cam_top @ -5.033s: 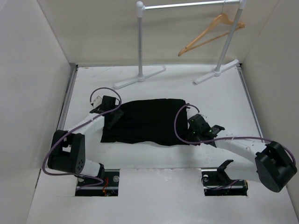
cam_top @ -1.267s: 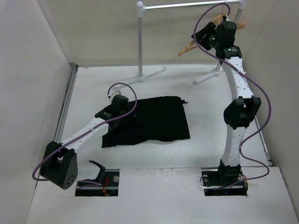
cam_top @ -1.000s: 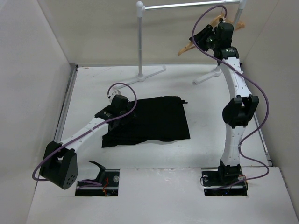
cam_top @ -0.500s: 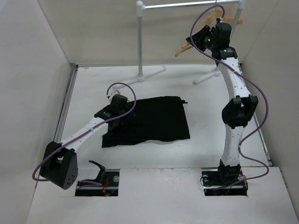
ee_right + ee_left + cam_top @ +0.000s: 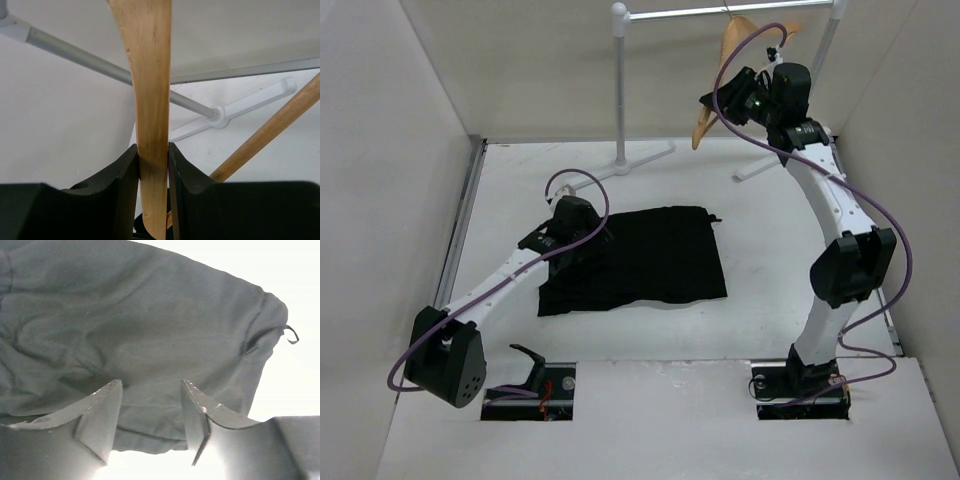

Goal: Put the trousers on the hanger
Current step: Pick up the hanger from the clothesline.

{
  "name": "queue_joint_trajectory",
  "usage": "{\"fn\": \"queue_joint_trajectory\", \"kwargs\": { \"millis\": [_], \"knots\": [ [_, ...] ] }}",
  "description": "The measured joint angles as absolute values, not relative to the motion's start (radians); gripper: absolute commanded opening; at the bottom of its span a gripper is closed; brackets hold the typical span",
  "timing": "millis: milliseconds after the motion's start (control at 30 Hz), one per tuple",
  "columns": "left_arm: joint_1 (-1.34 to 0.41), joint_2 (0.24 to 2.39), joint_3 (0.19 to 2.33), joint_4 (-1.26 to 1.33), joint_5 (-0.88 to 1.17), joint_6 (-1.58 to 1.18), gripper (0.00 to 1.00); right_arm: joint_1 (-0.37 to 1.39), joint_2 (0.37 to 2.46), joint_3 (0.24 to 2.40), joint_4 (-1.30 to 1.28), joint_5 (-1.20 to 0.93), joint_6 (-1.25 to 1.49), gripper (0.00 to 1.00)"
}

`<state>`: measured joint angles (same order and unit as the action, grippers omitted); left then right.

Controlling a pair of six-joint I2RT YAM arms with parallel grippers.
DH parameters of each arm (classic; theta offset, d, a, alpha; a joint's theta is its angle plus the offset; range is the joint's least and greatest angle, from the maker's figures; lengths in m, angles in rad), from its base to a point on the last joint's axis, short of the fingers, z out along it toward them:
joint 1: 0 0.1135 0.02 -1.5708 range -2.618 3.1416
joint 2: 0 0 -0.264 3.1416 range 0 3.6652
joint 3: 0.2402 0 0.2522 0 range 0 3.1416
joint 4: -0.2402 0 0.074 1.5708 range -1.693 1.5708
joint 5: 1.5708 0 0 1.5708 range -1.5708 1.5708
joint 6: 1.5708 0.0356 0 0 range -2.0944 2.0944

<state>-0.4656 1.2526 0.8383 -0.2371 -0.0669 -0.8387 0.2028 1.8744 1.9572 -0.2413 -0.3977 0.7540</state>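
Note:
The black trousers [image 5: 650, 258] lie folded flat on the white table; they fill the left wrist view [image 5: 140, 325]. My left gripper [image 5: 582, 238] hovers over their left part, open and empty [image 5: 151, 390], with the cloth's near edge showing between the fingers. The tan wooden hanger [image 5: 712, 95] hangs steeply at the back right, its top up by the rail. My right gripper [image 5: 738, 100] is shut on one wooden arm of it [image 5: 150, 75]; the jaws [image 5: 153, 155] press both sides of the wood. The hanger's crossbar [image 5: 280, 120] runs off to the right.
The grey rail stand has a post [image 5: 620, 90] at the back, a top rail [image 5: 720, 12] and two feet [image 5: 620, 166] on the table. Its post and foot show in the right wrist view [image 5: 100, 65]. White walls enclose the left, back and right.
My right gripper has moved up and has the hanger in it, and the hanger has swung to a steeper tilt. My left gripper has shifted slightly over the trousers.

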Motion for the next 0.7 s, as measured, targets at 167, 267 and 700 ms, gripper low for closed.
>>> {"fn": "queue_joint_trajectory", "kwargs": {
  "millis": [167,267,700],
  "knots": [
    [-0.469,1.247,0.883,-0.236,-0.063,-0.839,0.53,0.203,1.776,1.782,-0.163,-0.405,0.754,0.19],
    [-0.476,1.248,0.902,-0.237,-0.057,-0.839,0.53,0.202,1.713,1.661,-0.101,-0.412,0.757,0.17],
    [-0.522,1.309,1.04,-0.247,-0.041,-0.838,0.56,0.198,1.562,1.481,0.105,-0.51,0.8,0.14]
  ]
}}
